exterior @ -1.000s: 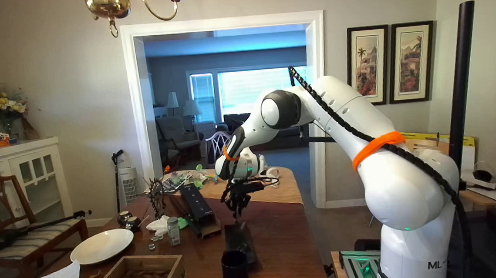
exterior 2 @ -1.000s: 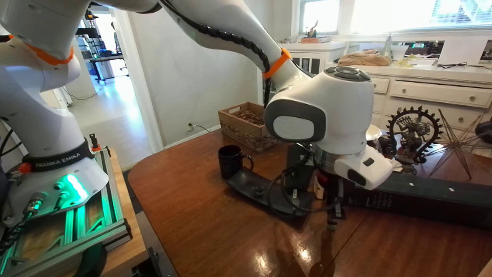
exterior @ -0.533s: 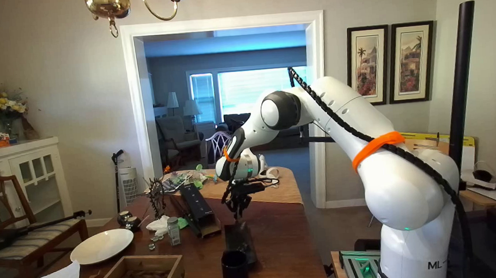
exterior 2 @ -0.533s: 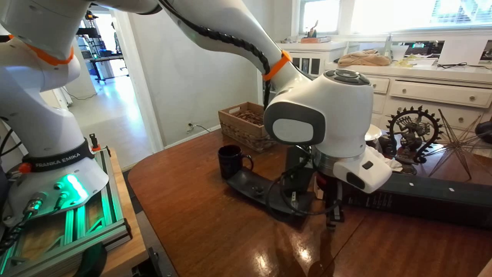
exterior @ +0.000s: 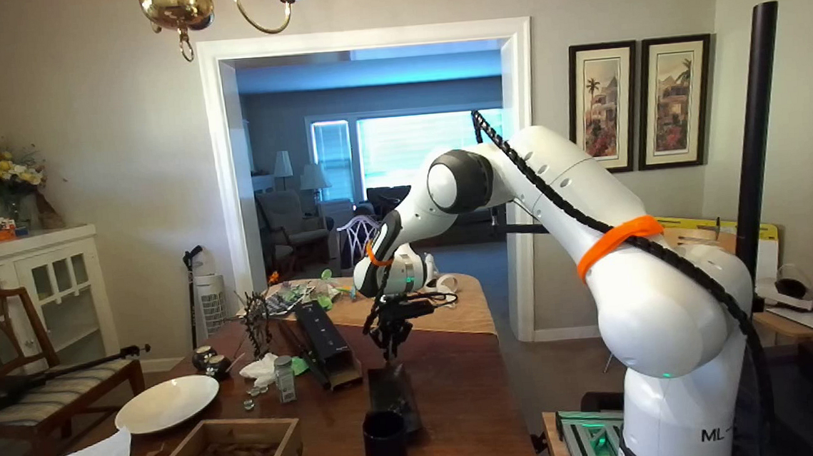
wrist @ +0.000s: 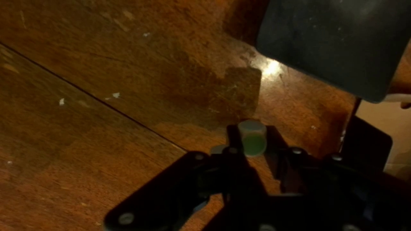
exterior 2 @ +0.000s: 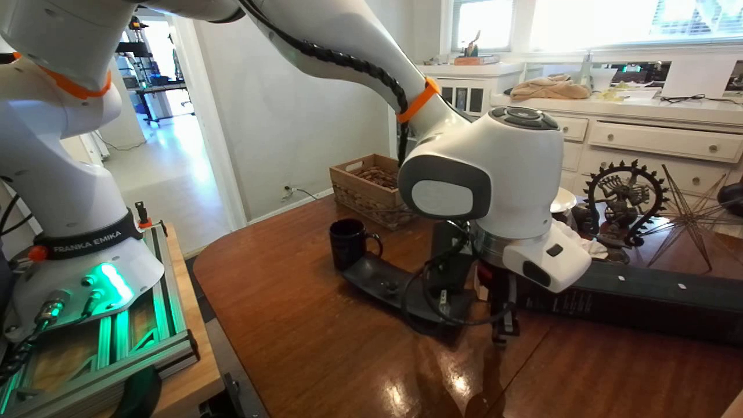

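While the big white arm [exterior 2: 516, 168] bends down over the shiny brown desk [exterior 2: 302, 325], the black end effector [wrist: 252, 136] has its two fingers [wrist: 274, 141] closed tight on a small round piece [wrist: 253, 145]. One face of the small round piece is green and another part looks pale grey. It sits right at the tips, pinched from both sides. It is low down, close to the desk.

Think of a clock with the end effector in the middle. In the wrist view, the end of a black tray [wrist: 334, 48] is near, between 1 and 2 o'clock, a bit apart from the fingers. In an exterior view, a black mug [exterior 2: 346, 244] stands upright at 10 o'clock, right by the tray's far end; I can't see if they touch. Farther back, between 10 and 11 o'clock, is a wooden basket [exterior 2: 363, 195] with woven sides. A long black box [exterior 2: 633, 307] lies on the desk between 2 and 3 o'clock. Behind it, between 1 and 2 o'clock, stands a dark statue [exterior 2: 626, 200] with a spiky ring, and just beside that is a spiky wire star [exterior 2: 692, 222].

In an exterior view, a small jar [exterior: 285, 379] stands at 9 o'clock, and a big white plate [exterior: 168, 404] lies farther off the same way.
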`<control>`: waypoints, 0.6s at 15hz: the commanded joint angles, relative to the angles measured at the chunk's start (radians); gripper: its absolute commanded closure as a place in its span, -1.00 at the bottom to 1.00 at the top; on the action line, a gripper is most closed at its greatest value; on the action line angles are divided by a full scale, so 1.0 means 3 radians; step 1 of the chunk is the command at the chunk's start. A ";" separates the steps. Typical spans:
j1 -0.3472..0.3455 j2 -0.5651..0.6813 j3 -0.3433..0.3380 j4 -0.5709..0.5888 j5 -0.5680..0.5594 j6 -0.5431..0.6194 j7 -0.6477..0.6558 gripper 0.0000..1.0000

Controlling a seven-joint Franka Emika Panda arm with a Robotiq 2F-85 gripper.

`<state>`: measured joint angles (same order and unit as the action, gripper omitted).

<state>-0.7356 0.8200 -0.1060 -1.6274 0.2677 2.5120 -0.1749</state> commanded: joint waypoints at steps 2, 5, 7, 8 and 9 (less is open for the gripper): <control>0.0002 0.0035 0.0017 0.0044 0.0036 0.0035 0.0047 0.88; 0.0007 0.0038 0.0019 0.0052 0.0036 0.0035 0.0059 0.88; 0.0010 0.0046 0.0019 0.0056 0.0035 0.0037 0.0074 0.88; 0.0012 0.0049 0.0018 0.0060 0.0035 0.0036 0.0083 0.88; 0.0016 0.0055 0.0016 0.0068 0.0034 0.0034 0.0095 0.88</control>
<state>-0.7342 0.8200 -0.1019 -1.6222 0.2677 2.5122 -0.1618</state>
